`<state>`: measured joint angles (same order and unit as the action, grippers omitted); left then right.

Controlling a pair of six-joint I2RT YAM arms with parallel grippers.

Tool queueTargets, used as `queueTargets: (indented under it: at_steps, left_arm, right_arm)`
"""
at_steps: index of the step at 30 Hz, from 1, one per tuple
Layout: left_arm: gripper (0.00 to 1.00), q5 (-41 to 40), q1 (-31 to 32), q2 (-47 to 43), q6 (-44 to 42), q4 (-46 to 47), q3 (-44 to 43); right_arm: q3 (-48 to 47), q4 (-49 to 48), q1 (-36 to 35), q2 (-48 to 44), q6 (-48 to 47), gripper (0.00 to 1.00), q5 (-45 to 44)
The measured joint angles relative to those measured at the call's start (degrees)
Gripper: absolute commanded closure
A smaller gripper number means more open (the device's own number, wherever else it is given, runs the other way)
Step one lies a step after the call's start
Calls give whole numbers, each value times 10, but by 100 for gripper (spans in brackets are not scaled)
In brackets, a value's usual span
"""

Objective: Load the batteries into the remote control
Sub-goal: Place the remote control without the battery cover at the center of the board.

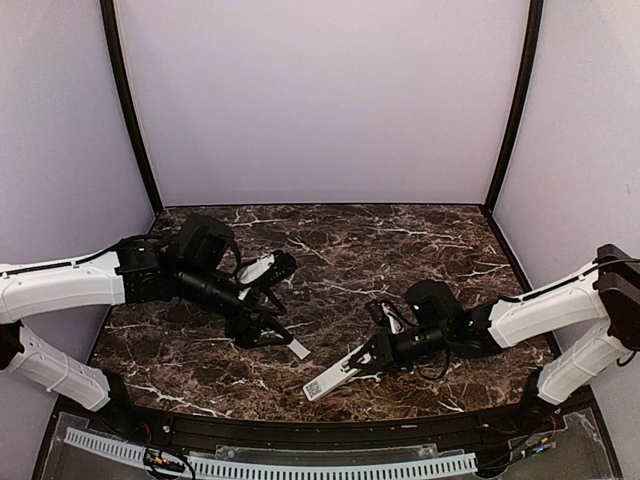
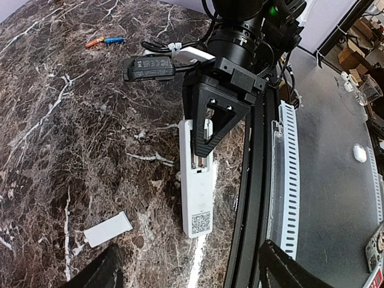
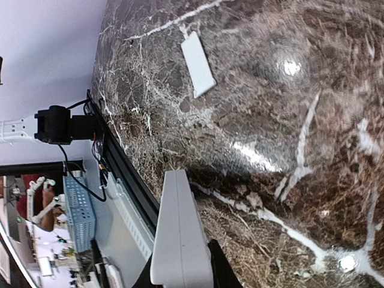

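The left gripper [image 2: 191, 270] gapes wide, empty, near the slim white plastic remote control [image 2: 198, 192], which the right gripper [image 2: 203, 144] clamps, compartment [image 2: 207, 163] bared. Well beyond the remote lie small orange-red and blue cylindrical batteries [image 2: 105, 41]; next likely needs a fine pinch on one.

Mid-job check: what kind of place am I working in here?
Probably a robot test booth in a lab, not a home: a marble-patterned tabletop boxed in by plain lavender walls, with a slotted cable duct along its near edge.
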<state>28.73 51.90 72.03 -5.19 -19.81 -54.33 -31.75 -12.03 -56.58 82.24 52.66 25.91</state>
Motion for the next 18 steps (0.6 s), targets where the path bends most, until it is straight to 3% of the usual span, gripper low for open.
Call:
queueTargets:
  at_steps: [2, 9, 18]
  left_arm:
    - [23, -5, 0, 5, 0, 0, 0]
    - [23, -17, 0, 8, -4, -1, 0]
    - [23, -21, 0, 8, -13, -2, 0]
  right_arm:
    - [21, -49, 0, 9, 49, 97, 1]
    - [30, -96, 0, 42, 137, 53, -26]
    - [18, -1, -4, 48, 152, 40, -66]
